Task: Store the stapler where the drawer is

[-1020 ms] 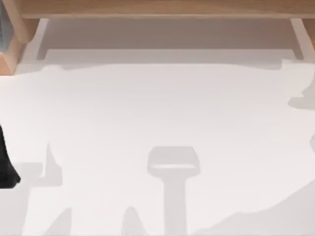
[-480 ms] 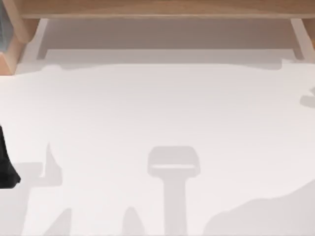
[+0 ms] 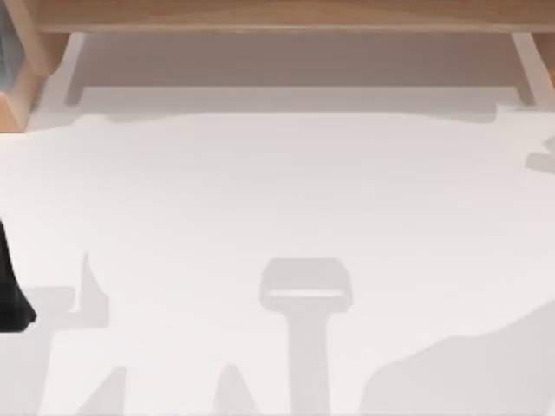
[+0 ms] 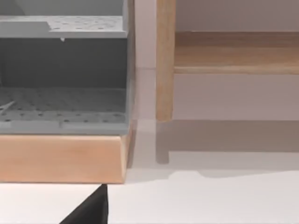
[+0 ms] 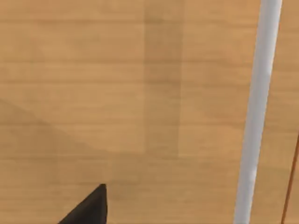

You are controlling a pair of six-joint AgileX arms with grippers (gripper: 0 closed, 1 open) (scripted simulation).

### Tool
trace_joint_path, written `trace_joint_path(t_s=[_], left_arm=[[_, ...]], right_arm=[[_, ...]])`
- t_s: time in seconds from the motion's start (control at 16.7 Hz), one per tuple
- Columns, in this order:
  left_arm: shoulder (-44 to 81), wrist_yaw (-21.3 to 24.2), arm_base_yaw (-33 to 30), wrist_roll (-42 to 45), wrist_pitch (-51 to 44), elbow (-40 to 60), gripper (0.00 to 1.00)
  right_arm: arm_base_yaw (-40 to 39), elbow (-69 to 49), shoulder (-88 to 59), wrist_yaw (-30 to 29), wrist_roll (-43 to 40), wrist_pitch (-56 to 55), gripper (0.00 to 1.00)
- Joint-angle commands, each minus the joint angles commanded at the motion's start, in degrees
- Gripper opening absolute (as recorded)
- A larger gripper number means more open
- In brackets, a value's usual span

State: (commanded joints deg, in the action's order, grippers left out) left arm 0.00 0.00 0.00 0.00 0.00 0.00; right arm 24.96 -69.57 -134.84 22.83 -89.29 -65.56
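Note:
The stapler is out of view. In the right wrist view, a light wooden face (image 5: 117,93) with a long white bar (image 5: 257,116) across it lies close before the camera; I cannot tell whether it is the drawer. A dark tip of my right gripper (image 5: 88,210) shows against that wood. In the top view, my left arm (image 3: 10,299) is a black shape at the table's left edge. A dark tip of my left gripper (image 4: 88,210) hangs over the white table, short of a wooden base.
A wooden shelf (image 3: 277,16) on pale legs (image 3: 74,65) runs along the table's far edge. At the far left, a grey perforated rack (image 4: 65,100) stands on a wooden base (image 4: 60,158) beside a wooden post (image 4: 164,60). The white tabletop (image 3: 277,191) carries only shadows.
The shadows at the table's right edge and near right corner have shifted a little to the right. My left arm has not moved.

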Motion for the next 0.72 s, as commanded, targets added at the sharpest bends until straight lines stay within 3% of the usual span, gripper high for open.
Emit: trace_joint_path(t_s=[0.18,0.72], left_arm=[[0.0,0.0,0.0,0.0,0.0,0.0,1.0],[0.0,0.0,0.0,0.0,0.0,0.0,1.0]], right_arm=[[0.0,0.0,0.0,0.0,0.0,0.0,1.0],[0.0,0.0,0.0,0.0,0.0,0.0,0.32]])
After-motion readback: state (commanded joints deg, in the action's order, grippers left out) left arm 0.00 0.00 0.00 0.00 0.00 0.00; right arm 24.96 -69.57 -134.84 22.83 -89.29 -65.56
